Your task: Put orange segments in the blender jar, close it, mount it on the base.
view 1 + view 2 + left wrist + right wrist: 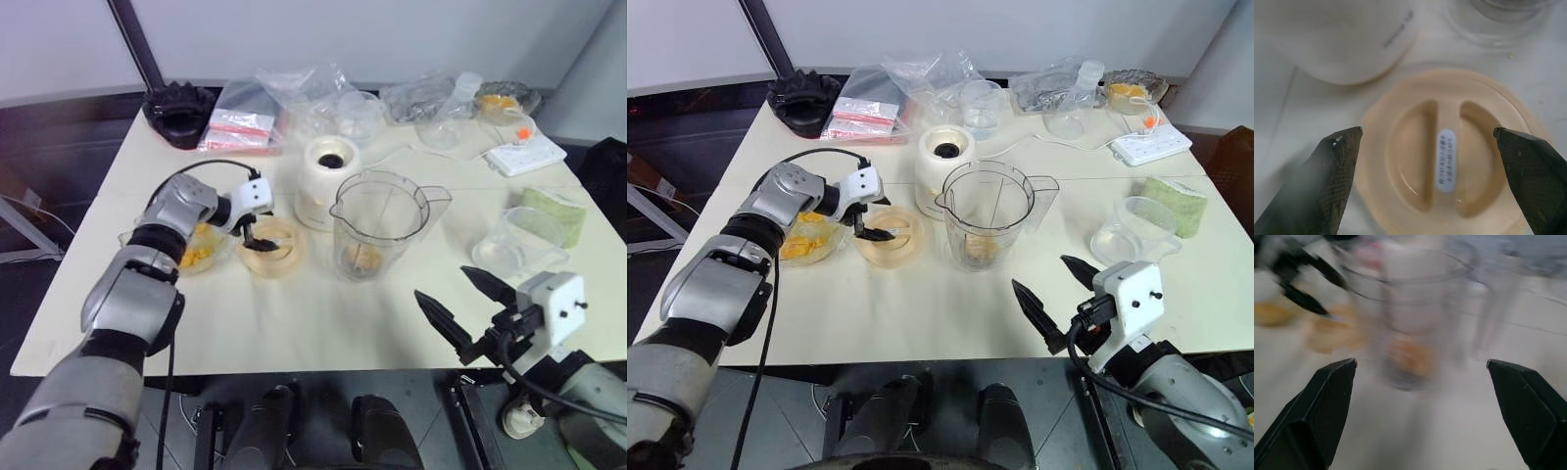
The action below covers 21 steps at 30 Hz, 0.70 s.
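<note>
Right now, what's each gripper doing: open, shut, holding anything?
Left gripper: open, empty, fingers straddling the pale-orange lid.
Right gripper: open, empty, near the table edge, facing the blender jar.

A small white sticker [1447, 160] on the lid [1449, 161] carries print too fine to read; lettering on the base [1342, 39] is blurred
</note>
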Each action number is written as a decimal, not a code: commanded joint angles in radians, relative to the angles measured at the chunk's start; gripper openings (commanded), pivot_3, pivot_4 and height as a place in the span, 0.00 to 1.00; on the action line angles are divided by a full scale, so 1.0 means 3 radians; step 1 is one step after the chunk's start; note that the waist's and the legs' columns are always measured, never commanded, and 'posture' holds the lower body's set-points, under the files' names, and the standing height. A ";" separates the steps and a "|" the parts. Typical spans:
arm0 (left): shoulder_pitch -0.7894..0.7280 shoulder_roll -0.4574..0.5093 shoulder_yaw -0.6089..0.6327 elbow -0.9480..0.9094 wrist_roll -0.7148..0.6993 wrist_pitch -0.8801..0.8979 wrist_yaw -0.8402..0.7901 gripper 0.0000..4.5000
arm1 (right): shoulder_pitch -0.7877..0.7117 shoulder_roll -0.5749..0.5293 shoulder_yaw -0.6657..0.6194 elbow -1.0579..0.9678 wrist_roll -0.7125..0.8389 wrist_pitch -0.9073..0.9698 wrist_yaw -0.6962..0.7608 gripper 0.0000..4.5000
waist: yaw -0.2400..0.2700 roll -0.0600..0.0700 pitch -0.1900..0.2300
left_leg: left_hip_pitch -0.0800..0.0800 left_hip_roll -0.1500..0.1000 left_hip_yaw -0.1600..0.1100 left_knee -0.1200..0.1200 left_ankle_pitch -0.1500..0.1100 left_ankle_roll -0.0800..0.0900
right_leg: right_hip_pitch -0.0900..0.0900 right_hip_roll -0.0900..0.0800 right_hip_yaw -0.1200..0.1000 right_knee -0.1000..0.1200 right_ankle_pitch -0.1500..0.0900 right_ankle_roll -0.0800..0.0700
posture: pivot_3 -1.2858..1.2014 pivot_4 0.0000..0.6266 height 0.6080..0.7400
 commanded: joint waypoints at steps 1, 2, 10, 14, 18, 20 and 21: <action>-0.0069 -0.0046 0.0010 0.0069 0.0135 -0.0141 -0.0064 1.00 | -0.0208 -0.0214 -0.0168 -0.0098 0.0651 -0.0013 -0.0293 0.99 | 0.0000 -0.0006 0.0003 | 0.0000 0.0002 -0.0001 0.0006 0.0000 0.0000 | 0.0004 0.0000 -0.0002 -0.0003 0.0002 -0.0002 | 0.52 0.24 1.00; -0.0062 -0.0070 0.0008 0.0101 0.0174 -0.0136 -0.0058 1.00 | -0.0249 -0.0295 -0.0198 -0.0090 0.0740 0.0005 -0.0349 0.99 | 0.0000 -0.0006 0.0002 | 0.0000 0.0002 -0.0001 0.0008 -0.0001 -0.0002 | 0.0008 0.0000 -0.0002 -0.0008 0.0002 -0.0005 | 0.52 0.24 1.00; -0.0012 -0.0228 0.0029 0.0289 0.0387 0.0097 0.0145 0.63 | -0.0566 -0.0884 -0.0410 0.0094 0.1264 0.0032 -0.0602 1.00 | 0.0007 -0.0014 0.0000 | 0.0005 0.0001 -0.0004 0.0014 -0.0002 0.0003 | 0.0022 -0.0003 -0.0004 -0.0016 0.0009 0.0003 | 0.52 0.24 1.00; 0.0041 -0.0242 0.0030 0.0338 0.0471 0.0156 0.0132 0.19 | -0.0594 -0.1007 -0.0499 0.0162 0.1378 0.0046 -0.0665 1.00 | 0.0001 -0.0016 0.0000 | 0.0004 0.0003 -0.0005 0.0014 -0.0002 0.0003 | 0.0022 -0.0001 -0.0006 -0.0016 0.0009 0.0003 | 0.52 0.24 1.00; 0.0044 -0.0257 0.0069 0.0343 0.0472 0.0209 0.0100 0.05 | -0.0476 -0.1050 -0.0608 0.0170 0.1458 0.0069 -0.0658 1.00 | 0.0003 -0.0016 -0.0001 | 0.0004 0.0002 -0.0005 0.0014 -0.0004 0.0007 | 0.0022 -0.0002 -0.0006 -0.0016 0.0010 0.0006 | 0.52 0.24 1.00; 0.0001 -0.0254 0.0138 0.0292 0.0406 0.0148 0.0039 0.05 | -0.0333 -0.1043 -0.0668 0.0160 0.1471 0.0114 -0.0594 1.00 | 0.0003 -0.0016 -0.0001 | 0.0004 0.0002 -0.0005 0.0015 -0.0004 0.0007 | 0.0022 -0.0002 -0.0006 -0.0016 0.0010 0.0006 | 0.52 0.24 1.00; -0.0049 -0.0247 0.0184 0.0248 0.0362 0.0128 -0.0008 0.05 | -0.0253 -0.1036 -0.0693 0.0154 0.1472 0.0133 -0.0551 1.00 | 0.0003 -0.0017 0.0000 | 0.0004 0.0002 -0.0005 0.0015 -0.0004 0.0007 | 0.0022 -0.0002 -0.0006 -0.0016 0.0010 0.0006 | 0.52 0.24 1.00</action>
